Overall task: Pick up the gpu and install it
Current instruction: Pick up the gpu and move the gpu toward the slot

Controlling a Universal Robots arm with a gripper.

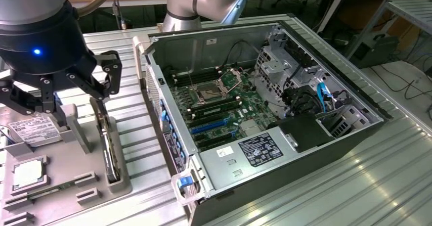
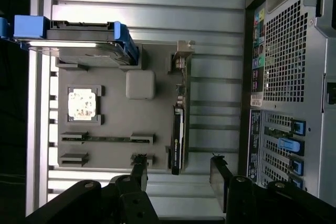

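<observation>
Zero progress on the install so far, judging by the layout; pickup and seating both left. Open computer case [image 1: 223,39] on its side, blue expansion slots [image 1: 202,127] bare. Beside it, grey parts tray [image 1: 64,160] with the gpu [image 1: 108,145] standing on edge in its holder, not yet lifted. Above the tray, gripper [image 1: 68,97] spread wide, empty, lined up with the card but apart from it.

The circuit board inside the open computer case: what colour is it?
Green. The circuit board shows best in the exterior view.
</observation>
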